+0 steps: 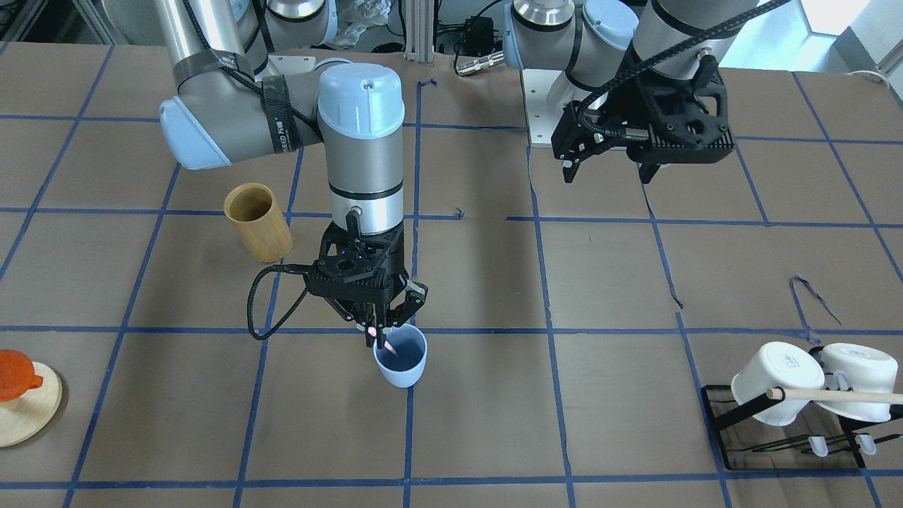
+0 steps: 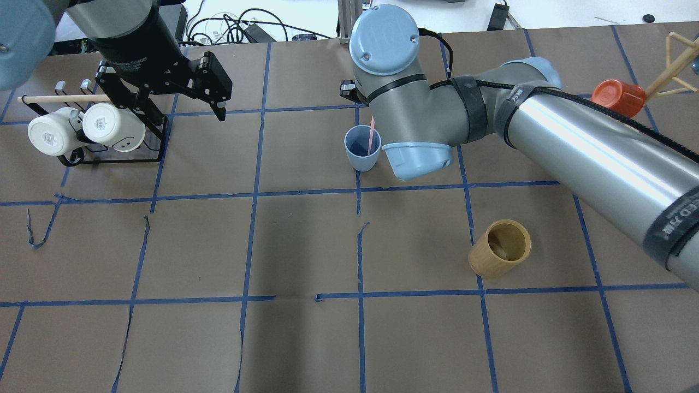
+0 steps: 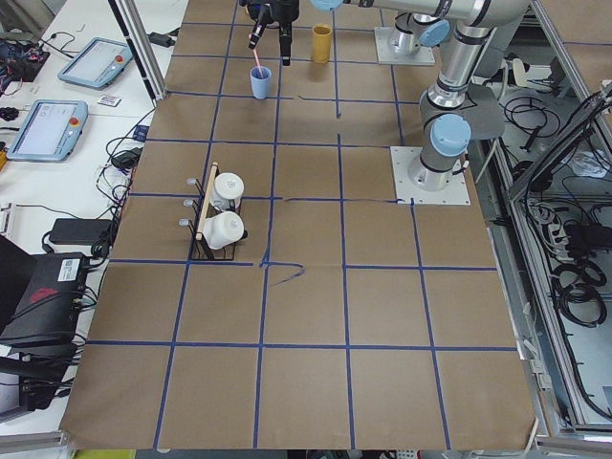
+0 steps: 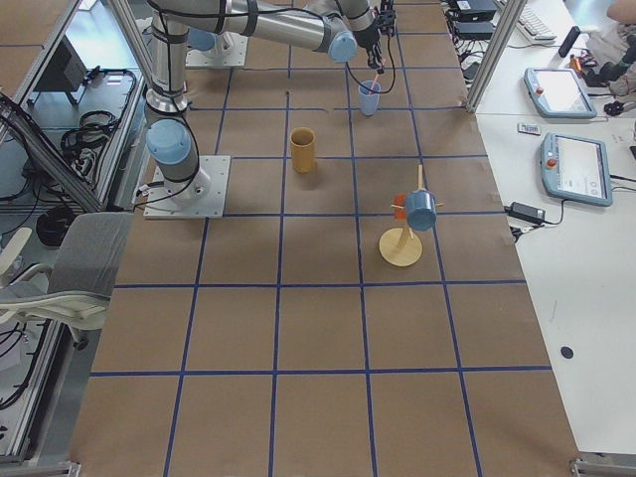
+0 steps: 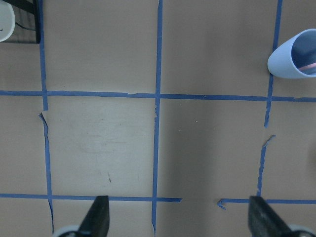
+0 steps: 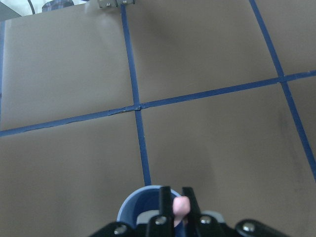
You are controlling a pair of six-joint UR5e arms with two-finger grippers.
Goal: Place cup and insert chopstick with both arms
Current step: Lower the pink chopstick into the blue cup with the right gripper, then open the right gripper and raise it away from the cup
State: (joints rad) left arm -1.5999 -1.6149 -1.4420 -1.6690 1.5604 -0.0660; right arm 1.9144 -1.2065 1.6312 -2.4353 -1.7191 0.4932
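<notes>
The light-blue cup (image 1: pixel 401 361) stands upright on the brown table, and also shows in the overhead view (image 2: pixel 362 147) and at the top right of the left wrist view (image 5: pixel 296 60). The pale-pink chopstick (image 2: pixel 372 136) stands in it, leaning, with its top above the rim. My right gripper (image 1: pixel 377 333) hangs straight over the cup, its fingers closed on the chopstick's upper end (image 6: pixel 180 206). In the overhead view the wrist hides this gripper. My left gripper (image 1: pixel 607 173) is open and empty, well off to the side near the mug rack, fingers wide apart (image 5: pixel 96 219).
A tan bamboo cylinder (image 1: pixel 258 222) stands near the right arm's elbow. A black rack (image 2: pixel 109 158) with two white mugs and a wooden rod (image 1: pixel 839 395) sits by the left gripper. An orange cup on a wooden stand (image 1: pixel 17 377) is on the right arm's side of the table.
</notes>
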